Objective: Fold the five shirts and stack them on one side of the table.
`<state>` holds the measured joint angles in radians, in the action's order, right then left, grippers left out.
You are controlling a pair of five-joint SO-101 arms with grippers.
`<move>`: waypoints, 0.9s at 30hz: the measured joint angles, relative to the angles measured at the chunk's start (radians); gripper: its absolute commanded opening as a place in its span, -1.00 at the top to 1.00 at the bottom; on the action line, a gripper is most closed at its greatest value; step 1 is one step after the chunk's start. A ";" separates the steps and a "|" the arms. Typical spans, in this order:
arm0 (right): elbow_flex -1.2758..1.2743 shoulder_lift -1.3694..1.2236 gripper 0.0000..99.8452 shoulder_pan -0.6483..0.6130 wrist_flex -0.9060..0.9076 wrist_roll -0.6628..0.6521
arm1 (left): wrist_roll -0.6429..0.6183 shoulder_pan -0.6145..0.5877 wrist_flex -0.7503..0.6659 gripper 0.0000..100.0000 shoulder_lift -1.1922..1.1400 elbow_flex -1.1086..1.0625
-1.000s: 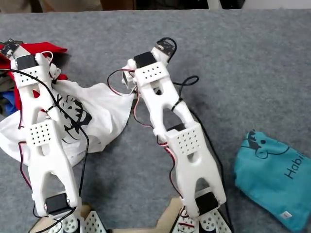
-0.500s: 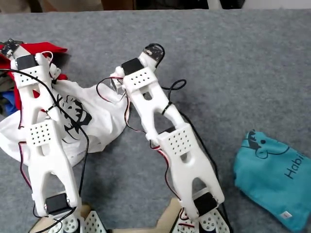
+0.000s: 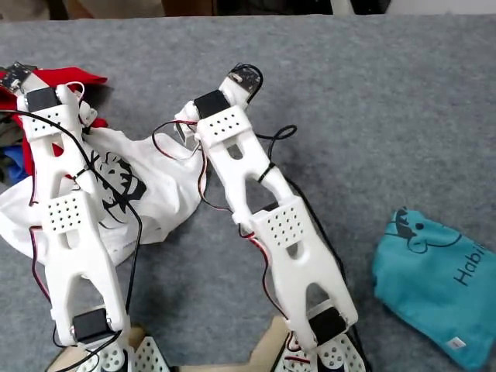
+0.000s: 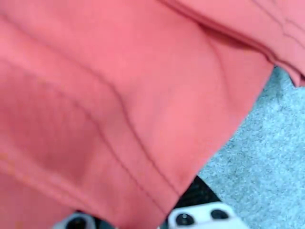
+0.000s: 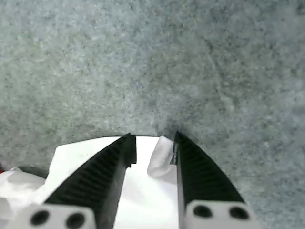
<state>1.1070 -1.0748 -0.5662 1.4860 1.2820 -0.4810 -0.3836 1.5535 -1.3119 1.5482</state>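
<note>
A crumpled white shirt (image 3: 147, 182) with a black print lies at the left of the grey table (image 3: 372, 116). My right gripper (image 5: 152, 143) is open at the shirt's far right edge, with a small fold of white cloth (image 5: 159, 155) between its fingers. From above, the right gripper (image 3: 186, 130) sits low on that edge. A red shirt (image 3: 81, 77) lies at the far left corner. My left arm (image 3: 54, 155) reaches over the white shirt to it, and red cloth (image 4: 119, 95) hides the left gripper's fingers. A folded teal shirt (image 3: 434, 275) rests at the right.
A bit of blue cloth (image 3: 11, 164) shows at the left edge beside the white shirt. The arms' bases (image 3: 310, 341) stand at the near edge. Bare grey felt stretches across the far middle and right of the table.
My right arm swung a little to the left, carrying its gripper along the white shirt's far edge. The left arm has stayed still.
</note>
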 measured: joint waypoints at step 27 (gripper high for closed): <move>0.041 -0.040 0.99 0.000 0.000 -0.081 | 0.000 0.000 0.000 0.96 0.000 0.000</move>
<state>1.1485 -1.1147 -0.5662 1.4860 1.2006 -0.4810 -0.3836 1.5535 -1.3119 1.5482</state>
